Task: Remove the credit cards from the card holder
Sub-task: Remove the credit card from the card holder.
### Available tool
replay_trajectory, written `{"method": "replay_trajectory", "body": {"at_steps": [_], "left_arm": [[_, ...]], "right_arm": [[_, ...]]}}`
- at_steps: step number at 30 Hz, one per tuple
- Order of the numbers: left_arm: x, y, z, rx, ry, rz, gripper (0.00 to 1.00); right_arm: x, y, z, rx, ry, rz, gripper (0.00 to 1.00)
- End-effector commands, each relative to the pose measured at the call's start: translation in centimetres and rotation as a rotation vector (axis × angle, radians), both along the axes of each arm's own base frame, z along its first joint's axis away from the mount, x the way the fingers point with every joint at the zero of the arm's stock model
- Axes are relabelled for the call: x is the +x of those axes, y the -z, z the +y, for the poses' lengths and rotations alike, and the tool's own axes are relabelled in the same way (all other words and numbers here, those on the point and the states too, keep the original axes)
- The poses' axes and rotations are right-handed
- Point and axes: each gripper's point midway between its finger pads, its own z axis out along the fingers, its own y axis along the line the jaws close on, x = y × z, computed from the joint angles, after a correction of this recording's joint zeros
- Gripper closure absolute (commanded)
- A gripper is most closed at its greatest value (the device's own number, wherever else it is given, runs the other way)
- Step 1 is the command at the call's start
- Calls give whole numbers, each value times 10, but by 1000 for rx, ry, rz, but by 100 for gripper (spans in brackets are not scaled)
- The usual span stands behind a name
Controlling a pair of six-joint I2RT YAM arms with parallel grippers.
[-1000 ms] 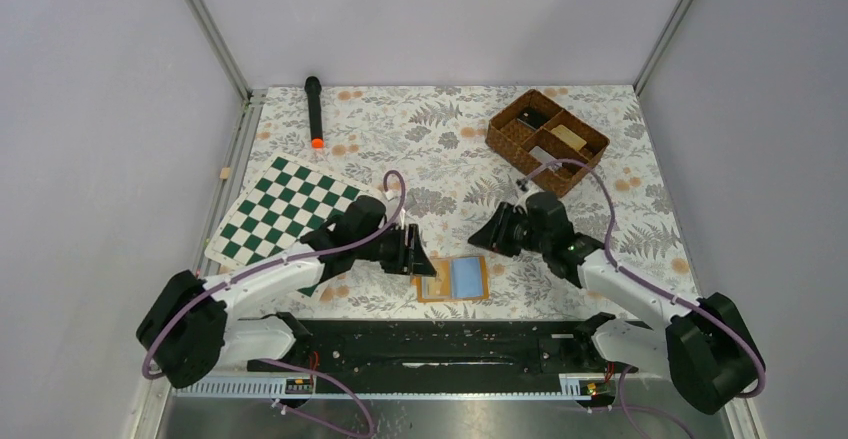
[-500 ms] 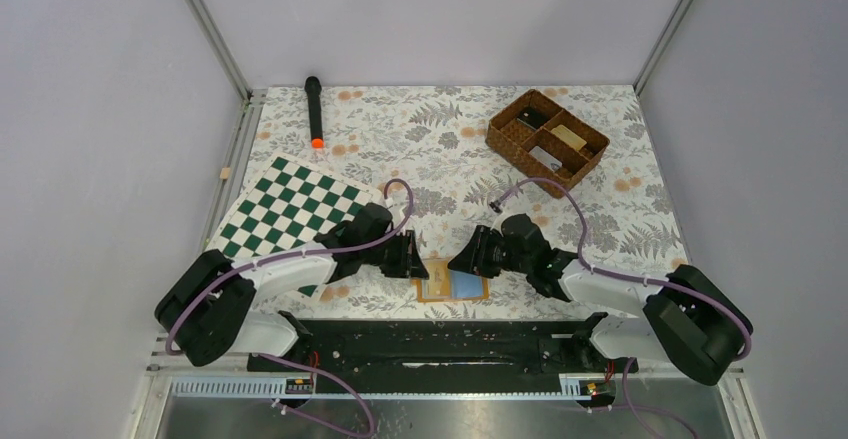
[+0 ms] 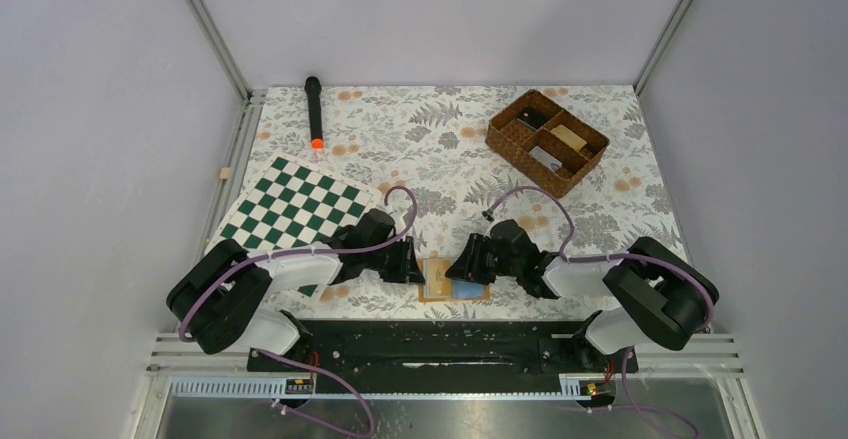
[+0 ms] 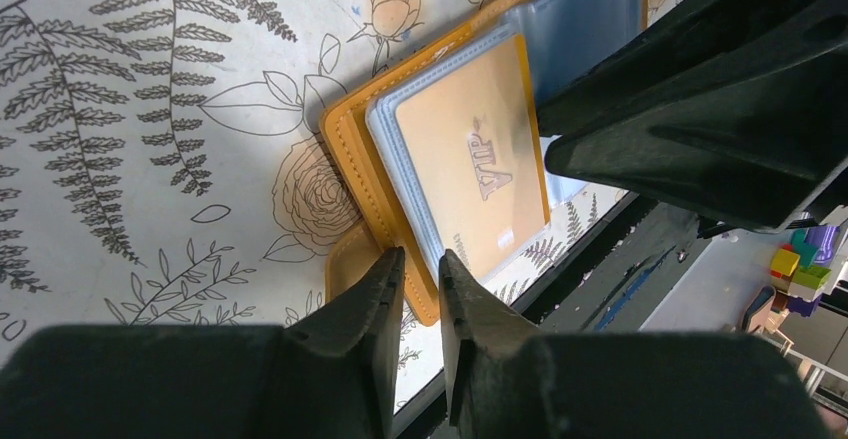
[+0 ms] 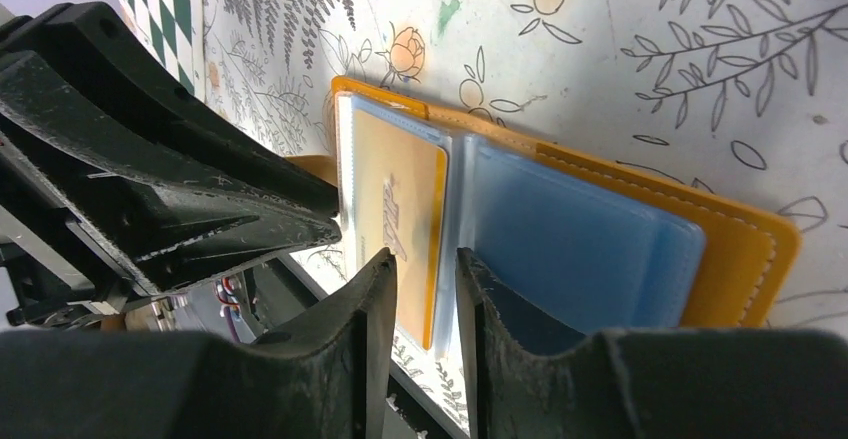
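Your right pincer (image 5: pixel 425 309) is open only a thin crack, tips over the inner edge of the beige VIP card (image 5: pixel 395 209), holding nothing; your left pincer (image 4: pixel 422 299) is nearly shut and empty too, at the outer edge of the orange card holder (image 4: pixel 348 154). No card is out yet: the beige one and the light blue card (image 5: pixel 570 244) lie in clear sleeves inside the open holder, flat on the table (image 5: pixel 650 49). The holder sits close to the table's near edge with both pincers crowded over it, so your free room is on the far side.
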Motion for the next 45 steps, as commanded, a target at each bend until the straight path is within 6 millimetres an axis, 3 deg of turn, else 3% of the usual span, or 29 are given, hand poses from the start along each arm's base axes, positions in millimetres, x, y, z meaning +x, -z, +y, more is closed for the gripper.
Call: {"method": "replay_trajectory", "body": {"at_steps": [1, 13, 21, 31, 45], "left_arm": [[3, 3, -2, -12, 10, -35, 82], [-1, 6, -1, -12, 18, -25, 85], [-2, 7, 0, -9, 19, -22, 93], [-3, 7, -1, -13, 31, -12, 100], [-4, 6, 0, -4, 42, -15, 100]], "right_arm": [[2, -7, 13, 59, -21, -35, 65], [0, -4, 16, 78, -19, -30, 65], [-1, 2, 12, 46, -13, -20, 64], [-6, -25, 30, 262, -20, -6, 66], [-7, -34, 35, 362, -20, -23, 72]]}}
